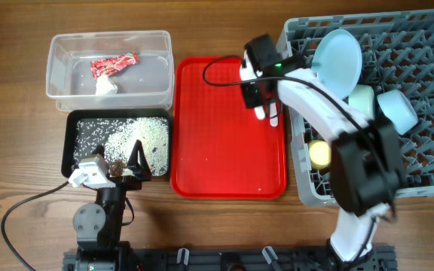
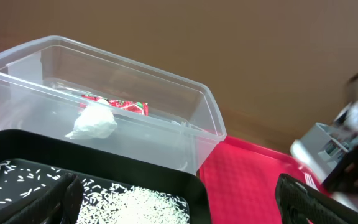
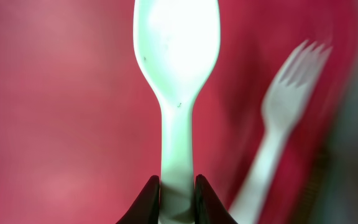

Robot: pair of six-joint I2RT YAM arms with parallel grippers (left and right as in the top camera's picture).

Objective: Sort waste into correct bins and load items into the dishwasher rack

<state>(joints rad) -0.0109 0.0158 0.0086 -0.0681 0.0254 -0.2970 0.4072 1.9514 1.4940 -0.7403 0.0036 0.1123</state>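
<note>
so the right gripper (image 3: pixel 178 194) is pinching the white spoon (image 3: pixel 176 56) by its handle over the red tray (image 1: pixel 217 150) mid-frame, the left gripper (image 2: pixel 178 185) is spread open over the black tray (image 1: pixel 70 143) lower left, and the red wrapper (image 1: pixel 114 65) in the upper-left clear tub (image 1: pixel 59 75) has print too small to read

Right arm (image 1: pixel 330 113): stretched over the flat red rectangular tray's (image 1: pixel 217 158) far right corner.
Right gripper (image 3: pixel 178 198): clamped on a white plastic spoon's (image 3: pixel 176 56) handle — above the tray.
Left gripper (image 1: pixel 117 164): fingers spread wide, left of the tray.

Bright, even light throughout; the right wrist view is soft, its spoon (image 3: pixel 176 50) glaring white.
</note>
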